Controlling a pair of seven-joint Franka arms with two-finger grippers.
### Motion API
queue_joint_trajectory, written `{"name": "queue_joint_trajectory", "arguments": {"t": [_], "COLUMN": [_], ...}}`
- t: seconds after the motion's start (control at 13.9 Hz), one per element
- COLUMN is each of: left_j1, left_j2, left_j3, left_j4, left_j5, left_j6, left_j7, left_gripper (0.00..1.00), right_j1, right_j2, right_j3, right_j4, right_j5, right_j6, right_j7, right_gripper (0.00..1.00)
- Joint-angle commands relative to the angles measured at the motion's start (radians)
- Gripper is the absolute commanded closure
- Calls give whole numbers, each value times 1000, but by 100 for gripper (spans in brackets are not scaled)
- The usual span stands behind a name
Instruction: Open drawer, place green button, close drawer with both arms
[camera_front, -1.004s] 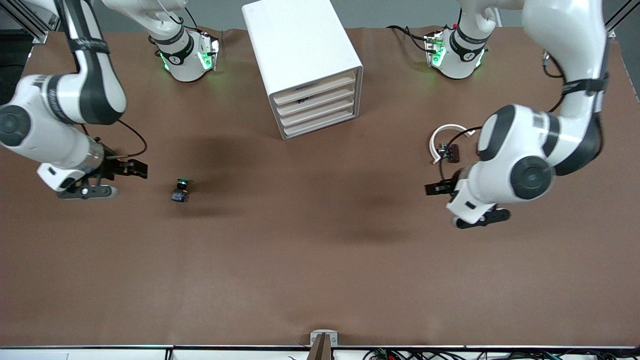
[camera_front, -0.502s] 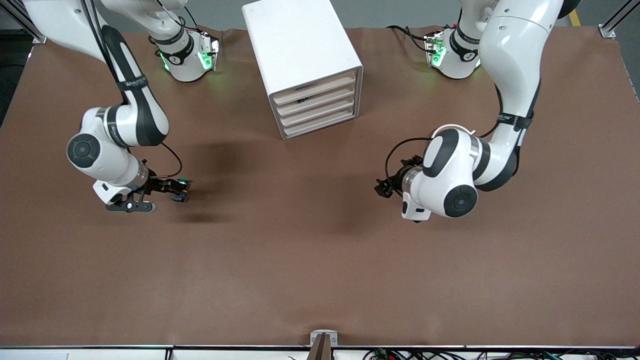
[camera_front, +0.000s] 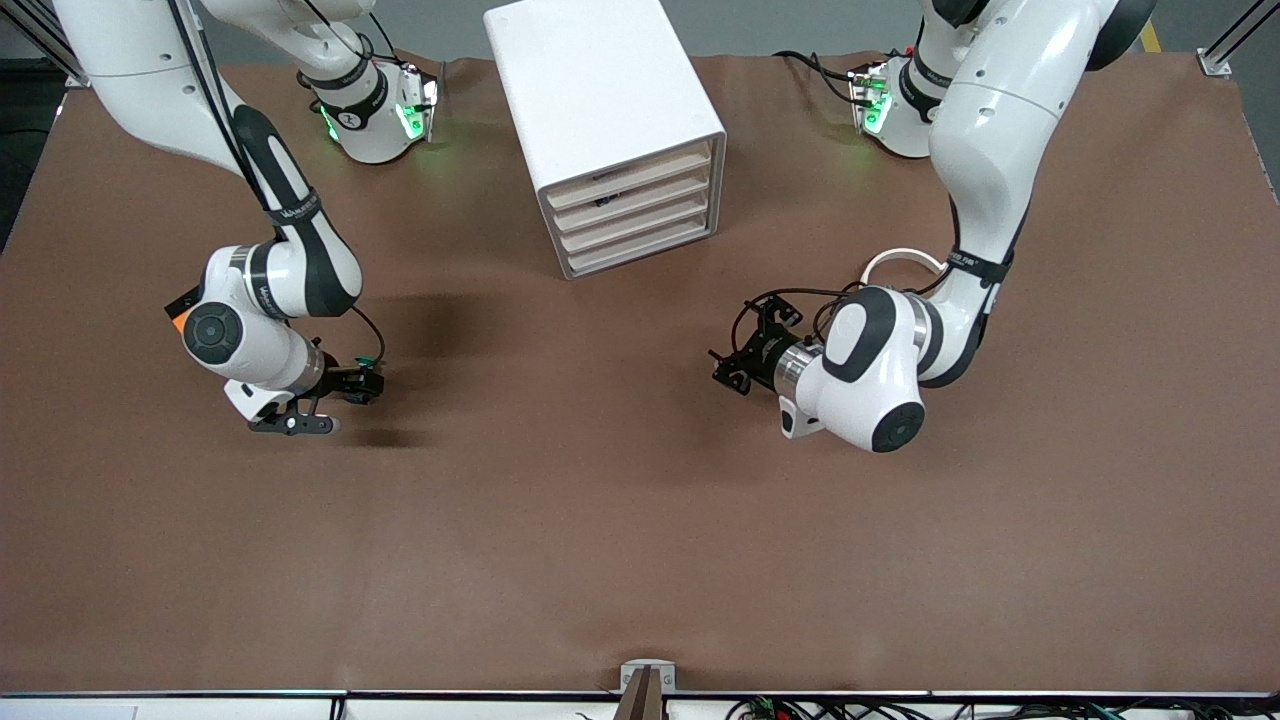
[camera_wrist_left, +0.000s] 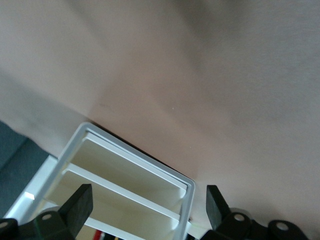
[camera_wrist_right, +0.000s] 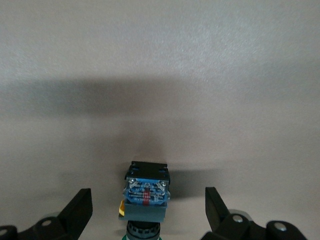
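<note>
The button (camera_front: 367, 362) lies on its side on the brown table toward the right arm's end. Its blue-grey body (camera_wrist_right: 146, 192) faces the right wrist camera. My right gripper (camera_front: 356, 404) is low over it and open, with one finger on each side of the button (camera_wrist_right: 146, 196) and neither touching it. The white cabinet (camera_front: 600, 90) stands at the middle, near the bases. All of its cream drawer fronts (camera_front: 632, 215) are shut. My left gripper (camera_front: 735, 362) hangs open and empty over bare table nearer the front camera than the cabinet. It points at the cabinet (camera_wrist_left: 135, 185).
A white curved strip (camera_front: 900, 260) lies toward the left arm's end, partly covered by the left arm. An orange block (camera_front: 177, 322) peeks out beside the right arm's wrist. The left gripper (camera_wrist_left: 147, 196) frames the cabinet's lower corner.
Both arms have swung inward. The right gripper came across to the button and now straddles it. The left gripper moved toward the table's middle and turned to face the cabinet.
</note>
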Motion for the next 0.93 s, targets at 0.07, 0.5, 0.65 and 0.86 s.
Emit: {"name": "queue_joint_trajectory", "arguments": {"t": [0.07,0.5,0.65,0.86], "left_j1": [-50,-161,-182,-225], "left_j2": [23,74,74,88], "left_j3": [11,11,6,5], "left_j4": [20,28,28,28], "left_j5": [-17,-27,-30,-72], "left_j6": [-10,79,79,77], "left_j7": [-305,-583,-600,-611], "left_gripper": [0,0,0,0], "right_j1": [8,12,14,14], "right_j2": [12,25,28,31], "right_j3": [1,1,1,1], "right_j4": [9,12,12,15], "right_j5": [16,16,16,16], "right_j6": [-13,-25,-23,-23], "right_j7": [10,10,6,6], "right_gripper": [28,87,88,88]}}
